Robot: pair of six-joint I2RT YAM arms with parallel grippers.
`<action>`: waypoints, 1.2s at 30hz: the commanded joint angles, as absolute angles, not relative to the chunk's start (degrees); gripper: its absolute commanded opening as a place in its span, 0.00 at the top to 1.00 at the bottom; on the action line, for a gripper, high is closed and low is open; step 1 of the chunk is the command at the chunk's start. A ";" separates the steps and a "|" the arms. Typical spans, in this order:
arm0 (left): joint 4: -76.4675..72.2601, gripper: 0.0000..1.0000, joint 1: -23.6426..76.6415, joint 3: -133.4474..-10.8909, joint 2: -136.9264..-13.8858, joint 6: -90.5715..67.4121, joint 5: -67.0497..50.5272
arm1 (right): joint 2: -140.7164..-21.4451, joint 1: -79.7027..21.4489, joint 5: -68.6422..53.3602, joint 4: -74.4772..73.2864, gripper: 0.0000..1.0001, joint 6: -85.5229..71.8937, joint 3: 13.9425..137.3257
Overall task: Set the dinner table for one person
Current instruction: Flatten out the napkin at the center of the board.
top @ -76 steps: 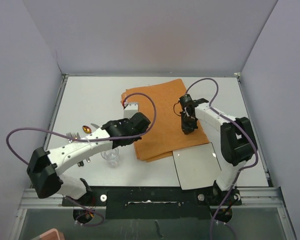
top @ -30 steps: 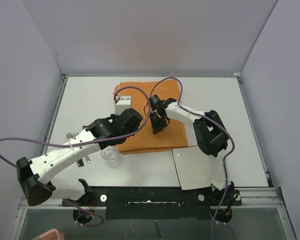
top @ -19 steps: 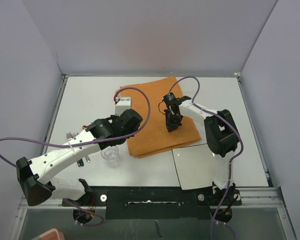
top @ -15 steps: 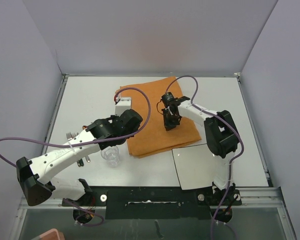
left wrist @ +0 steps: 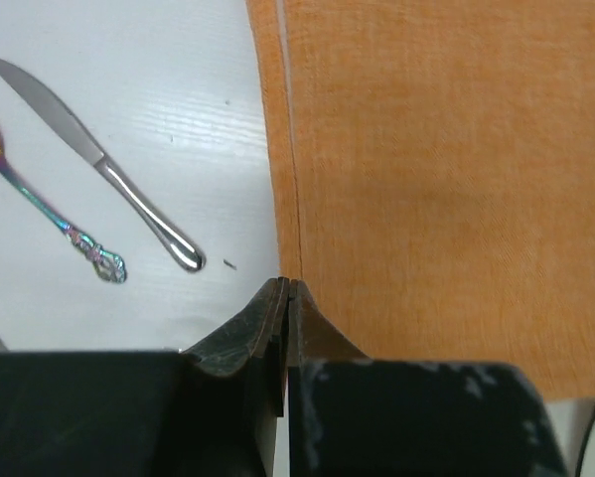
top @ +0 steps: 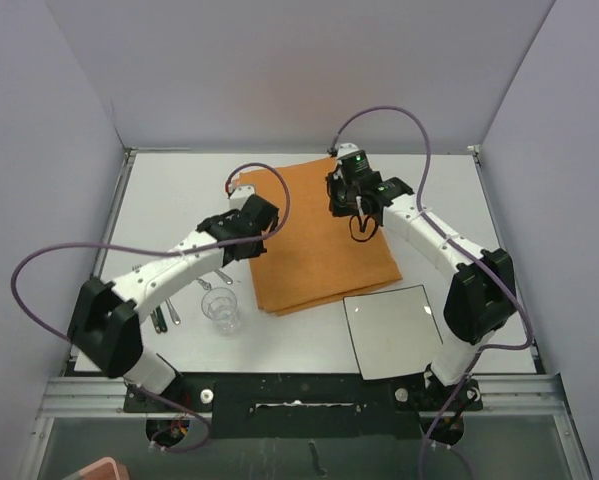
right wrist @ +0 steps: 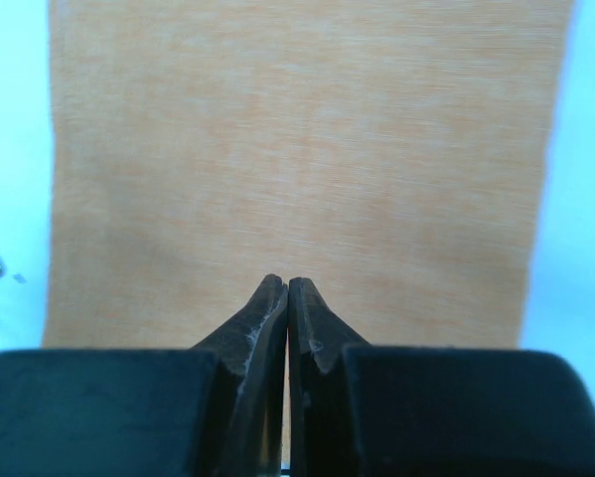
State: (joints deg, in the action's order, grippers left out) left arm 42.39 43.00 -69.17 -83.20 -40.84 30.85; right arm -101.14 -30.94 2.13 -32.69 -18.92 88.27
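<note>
Apparently the step in hand is the laying and smoothing of the orange mat (top: 319, 240), which lies flat in the middle of the worktop (top: 169, 200). The worktop itself fills the whole floor between the grey walls, ahead of the two arm bases, and it carries everything else.

The left fingers (left wrist: 273, 308) are pressed together with no gap, and their tip is just at the left edge of the mat. We cannot tell whether a fold of cloth is caught between them. The right fingers (right wrist: 267, 298) are closed as well, over the far part of the mat, and we see nothing held in them.

Beside the mat on the left lie a knife (left wrist: 98, 164) and a spoon (left wrist: 54, 214) on the bare worktop, apart from each other. A clear glass (top: 219, 306) stands near the left arm, and a square white plate (top: 392, 330) lies near the right base, just beside the near corner of the mat.

We judge that the task is at an early stage, because nothing is on the mat yet. If the mat is square enough, the next move can start with both fingers already clear of the cloth. Then the right fingers must open and take the thin plate by its rim, which is difficult because the plate lies flat.
</note>
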 commanded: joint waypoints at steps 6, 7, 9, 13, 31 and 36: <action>37.68 1.00 30.42 -91.03 -114.13 -42.11 18.14 | -90.76 -26.11 10.91 -30.81 1.00 -12.18 80.07; 38.98 1.00 30.15 -95.68 -117.12 -42.63 17.62 | -90.41 -26.01 11.19 -31.23 1.00 -12.03 79.38; 40.09 1.00 29.82 -101.10 -121.96 -42.93 16.93 | -90.15 -25.63 11.00 -32.04 1.00 -12.18 77.15; 42.35 1.00 28.77 -108.76 -128.75 -42.79 16.02 | -90.81 -25.17 10.99 -34.33 1.00 -13.87 74.46; 46.93 1.00 25.94 -120.86 -142.15 -43.04 14.03 | -106.32 -30.24 11.65 -42.08 1.00 -27.51 69.46; 47.34 1.00 25.84 -124.56 -145.35 -43.15 12.96 | -108.40 -33.62 10.89 -42.37 1.00 -28.31 69.92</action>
